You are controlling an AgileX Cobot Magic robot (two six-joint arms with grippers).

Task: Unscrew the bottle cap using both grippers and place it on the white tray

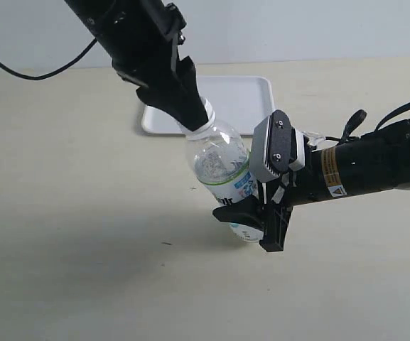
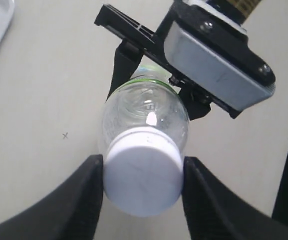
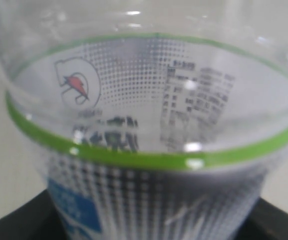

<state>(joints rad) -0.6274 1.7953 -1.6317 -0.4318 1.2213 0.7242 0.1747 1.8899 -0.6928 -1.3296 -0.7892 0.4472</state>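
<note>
The clear bottle point(image 1: 222, 167) is held tilted above the table, its neck leaning toward the upper left. My right gripper point(image 1: 251, 220), the one with the grey plate, is shut on the bottle's labelled lower body point(image 3: 148, 190), which fills the right wrist view. The white bottle cap point(image 2: 143, 171) sits on the neck, and my all-black left gripper point(image 2: 144, 175) is shut on it, one finger pressed on each side of it. In the exterior view the cap point(image 1: 199, 126) shows only as a white edge under the left gripper point(image 1: 190, 117). The white tray point(image 1: 244, 96) lies behind the bottle.
The beige table point(image 1: 62, 213) stretches around the bottle. A black cable point(image 1: 34, 71) trails from the left arm across the back left. The right arm's body point(image 1: 375, 163) reaches in from the right edge.
</note>
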